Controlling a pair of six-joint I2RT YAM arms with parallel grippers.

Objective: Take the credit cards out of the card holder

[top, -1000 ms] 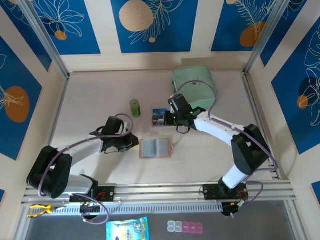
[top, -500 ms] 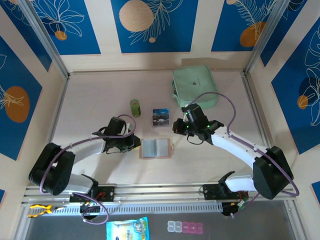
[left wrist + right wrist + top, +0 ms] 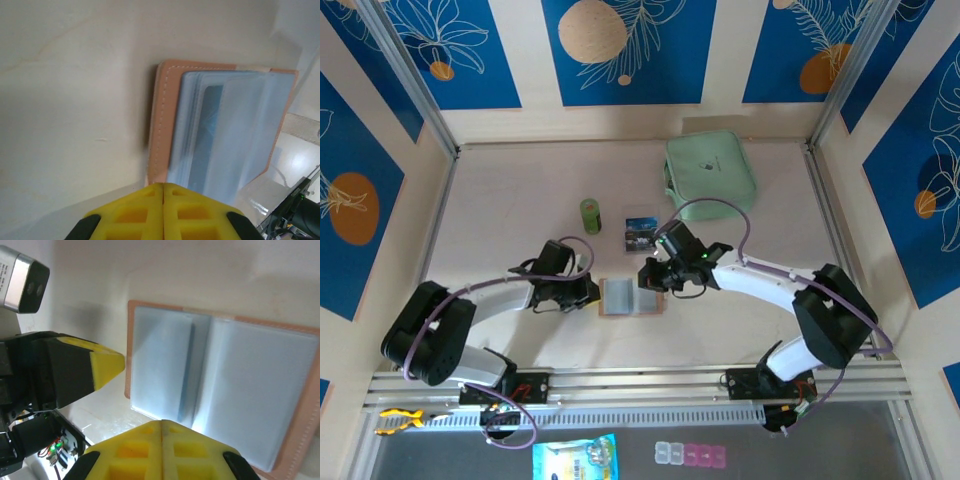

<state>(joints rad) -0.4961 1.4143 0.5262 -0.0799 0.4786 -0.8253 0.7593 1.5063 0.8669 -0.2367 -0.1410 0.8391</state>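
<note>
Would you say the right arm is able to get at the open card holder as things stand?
Probably yes: the right gripper hangs just over the open card holder with nothing between them, though its shut jaws would have to open first.

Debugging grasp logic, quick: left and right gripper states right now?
Left gripper: shut, nothing held.
Right gripper: shut, nothing held.

The card holder (image 3: 632,297) is tan-pink leather with white stitching and pale blue-grey clear pockets. The zip pouch (image 3: 711,172) is mint green. Wall panels (image 3: 660,70) are blue with white leaf outlines and orange discs.
</note>
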